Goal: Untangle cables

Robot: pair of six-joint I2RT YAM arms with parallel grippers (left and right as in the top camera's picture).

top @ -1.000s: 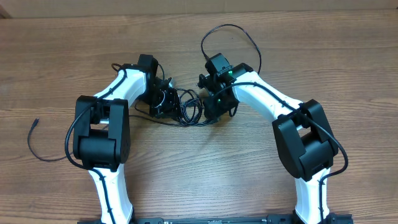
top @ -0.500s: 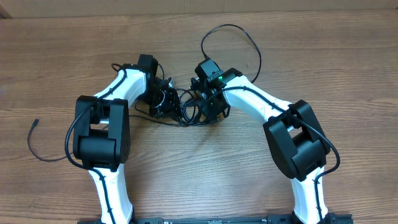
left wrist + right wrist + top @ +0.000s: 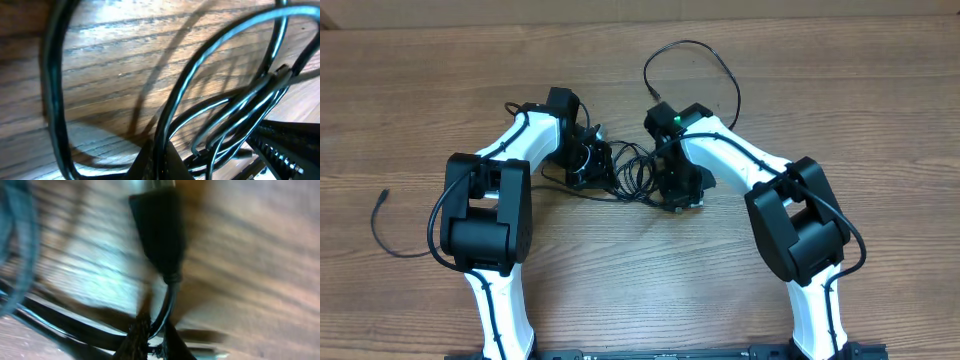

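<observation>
A bunch of thin black cables (image 3: 632, 178) lies in loops on the wooden table between my two grippers. My left gripper (image 3: 592, 163) is at the bunch's left side. In the left wrist view its jaws (image 3: 162, 162) are shut on one cable strand (image 3: 167, 120), with several loops (image 3: 235, 100) beyond. My right gripper (image 3: 678, 188) is at the bunch's right side. In the right wrist view its jaws (image 3: 156, 340) are shut on a cable just below its black plug (image 3: 157, 230). One cable arcs in a wide loop (image 3: 705, 52) behind the right arm.
A separate thin black cable (image 3: 376, 228) lies loose at the table's left, apart from the bunch. Both arm bases stand at the near edge. The table's far edge (image 3: 640, 20) runs behind the loop.
My right gripper moved left into the bunch, then back towards the near right, drawing the loops rightward. My left gripper shifted slightly right and stays on the bunch.
</observation>
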